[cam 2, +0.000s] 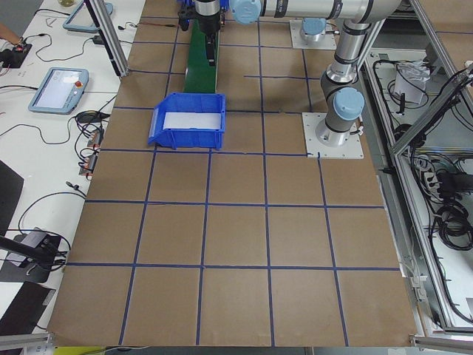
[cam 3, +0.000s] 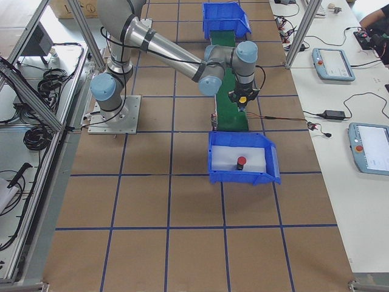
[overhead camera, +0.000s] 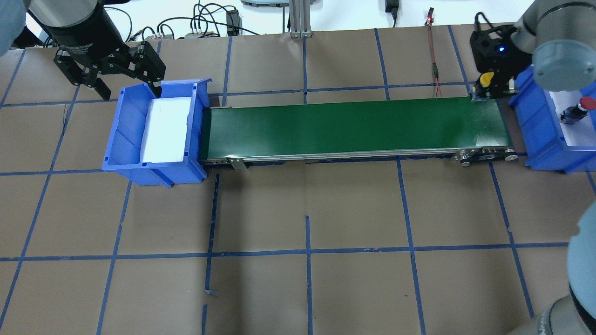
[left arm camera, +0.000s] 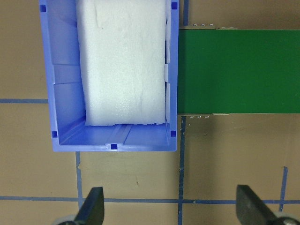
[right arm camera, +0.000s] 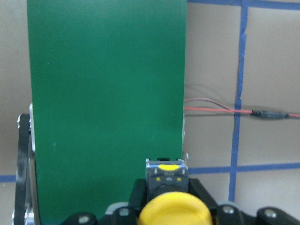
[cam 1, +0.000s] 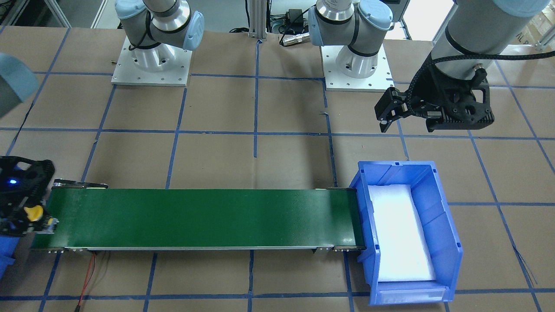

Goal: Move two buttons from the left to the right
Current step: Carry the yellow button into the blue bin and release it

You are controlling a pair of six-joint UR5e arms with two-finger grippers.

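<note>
While the right gripper (overhead camera: 488,86) squeezes the yellow button (overhead camera: 485,78) over the end of the green belt (overhead camera: 349,128), the red button (overhead camera: 587,103) stands in the blue bin (overhead camera: 535,122) nearby. The left gripper (overhead camera: 129,88) hangs wide apart by the other blue bin (overhead camera: 120,139).

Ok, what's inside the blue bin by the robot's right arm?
White foam pad lines the blue bin, with the red button on it. In the overhead view the right arm covers part of it.
</note>
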